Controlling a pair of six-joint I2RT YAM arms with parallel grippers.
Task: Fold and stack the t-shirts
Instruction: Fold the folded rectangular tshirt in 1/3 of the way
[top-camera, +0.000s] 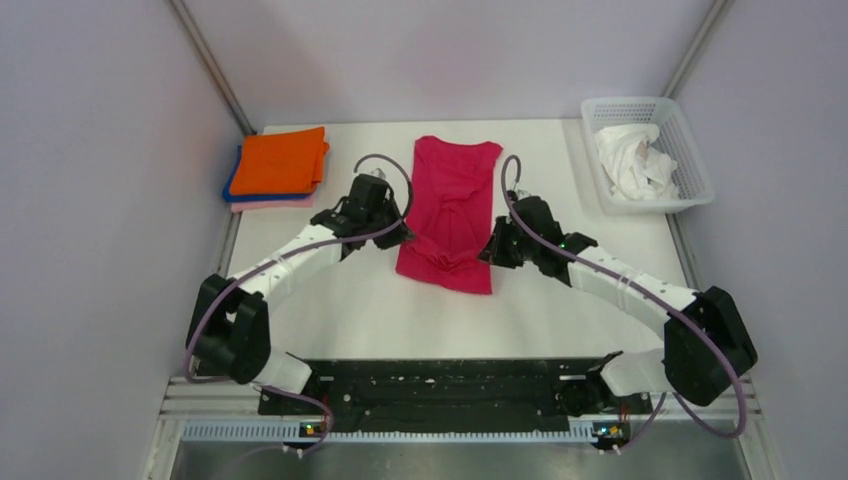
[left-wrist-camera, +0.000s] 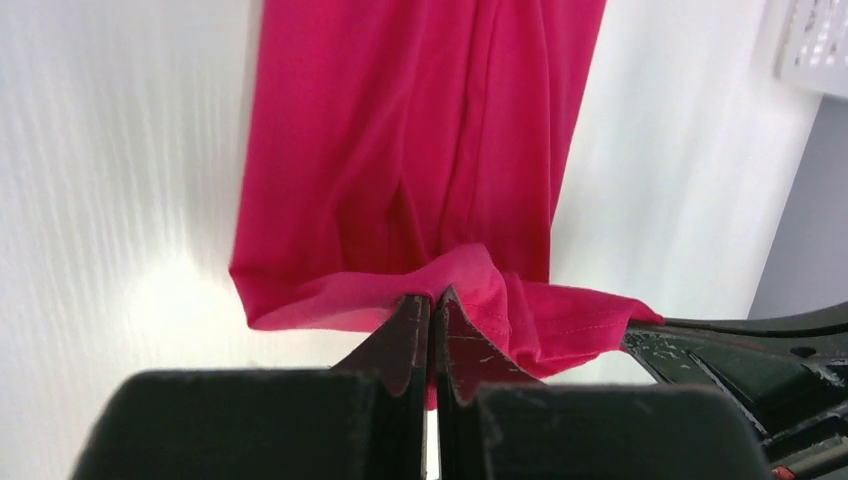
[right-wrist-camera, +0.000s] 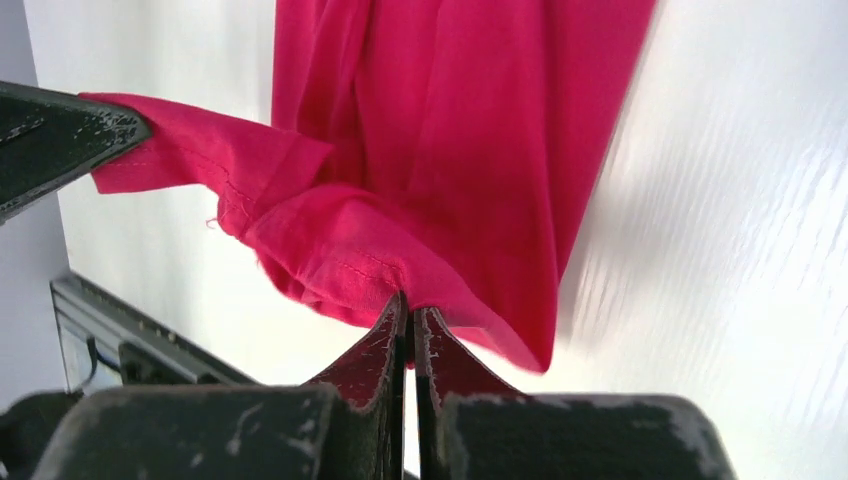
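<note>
White surface (top-camera: 360, 310) seen from above, walled on three sides, with the left arm (top-camera: 290, 262) and the right arm (top-camera: 625, 285) reaching inward from its near edge. At centre lies the crimson t-shirt (top-camera: 455, 200), a long narrow panel running from the far edge toward the arms, flat over most of its length and bunched at its near end. At the far right corner stands a white lattice basket (top-camera: 697, 165) holding crumpled white cloth (top-camera: 632, 160). At the far left corner lies a folded stack, well apart from the crimson t-shirt: an orange t-shirt (top-camera: 283, 160) on top, a blue one (top-camera: 232, 190) beneath it, and a pale pink one (top-camera: 270, 205) showing at the near edge. The left claw (top-camera: 397, 238) and the right claw (top-camera: 492, 250) flank the shirt's near end. Each wrist view shows its claw pressed together on a raised fold of crimson hem — left claw (left-wrist-camera: 433, 300), right claw (right-wrist-camera: 410, 305) — with the cloth lifted off the surface between them.
</note>
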